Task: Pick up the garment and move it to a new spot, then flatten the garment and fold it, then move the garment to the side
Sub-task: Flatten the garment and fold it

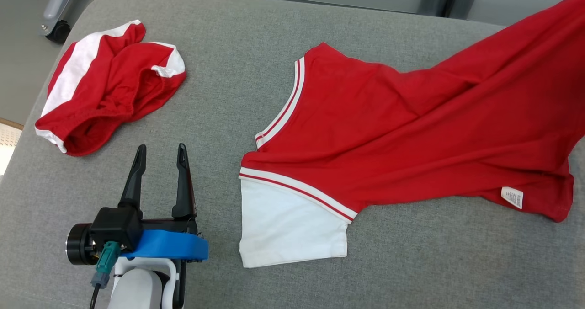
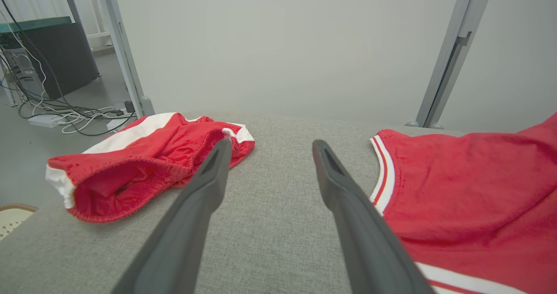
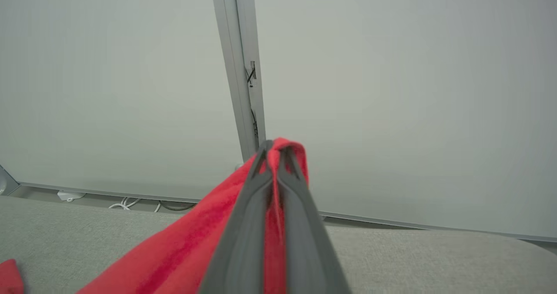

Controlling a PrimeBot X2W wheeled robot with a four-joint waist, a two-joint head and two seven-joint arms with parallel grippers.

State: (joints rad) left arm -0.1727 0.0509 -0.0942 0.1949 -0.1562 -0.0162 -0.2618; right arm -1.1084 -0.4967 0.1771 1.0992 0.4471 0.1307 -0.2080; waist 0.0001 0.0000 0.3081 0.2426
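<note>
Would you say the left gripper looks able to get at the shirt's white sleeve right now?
Probably yes: the left gripper is open, the sleeve lies flat just to its right, and only bare grey pad lies between them.

pale grey wall (image 2: 278,46) behind grey padded table (image 1: 228,48), cables (image 2: 76,119) on floor (image 2: 26,155)
</note>
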